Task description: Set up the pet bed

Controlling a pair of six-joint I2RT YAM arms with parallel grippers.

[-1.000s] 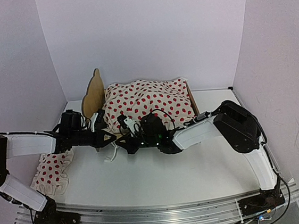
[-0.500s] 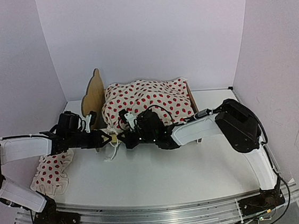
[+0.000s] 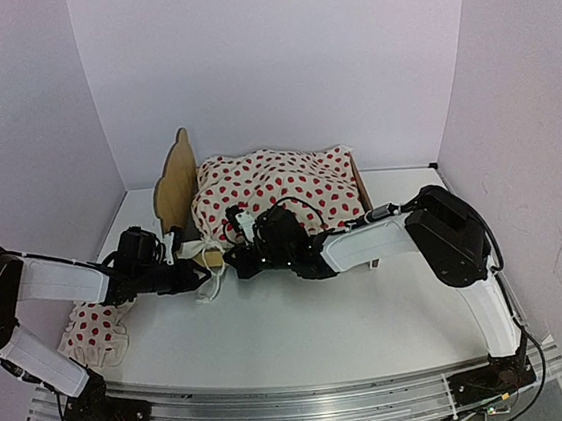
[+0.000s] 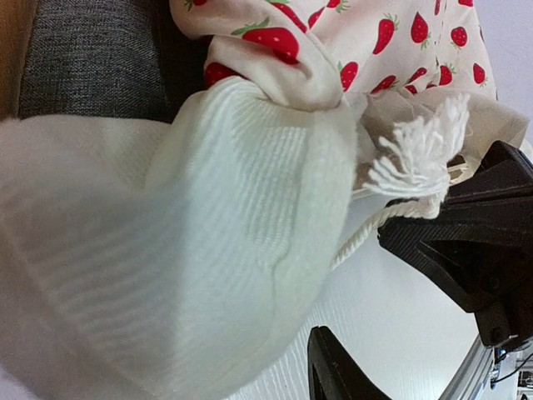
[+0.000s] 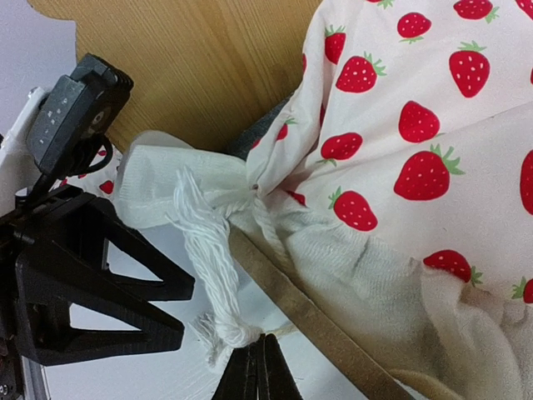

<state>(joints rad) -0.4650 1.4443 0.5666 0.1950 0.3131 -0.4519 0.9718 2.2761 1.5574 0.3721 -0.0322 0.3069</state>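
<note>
Top view: high and behind both arm bases, angled down and forward across the white surface [image 3: 304,329] to the back wall. It is wide and takes in both arms and the whole pet bed [image 3: 179,181].

Left wrist: pressed very close on a white ribbed ruffle [image 4: 208,250], which fills most of the frame.

Right wrist: also close, looking past the right fingers [image 5: 246,375] toward the headboard, with the left fingers [image 5: 108,292] at frame left.

All three views share the strawberry cloth [image 3: 278,186]. Both wrist views share the white tassel [image 5: 208,250].

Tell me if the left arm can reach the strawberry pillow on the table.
Probably yes: the pillow lies uncovered beside the left arm, but the left gripper must first pull back from the pet bed.
</note>
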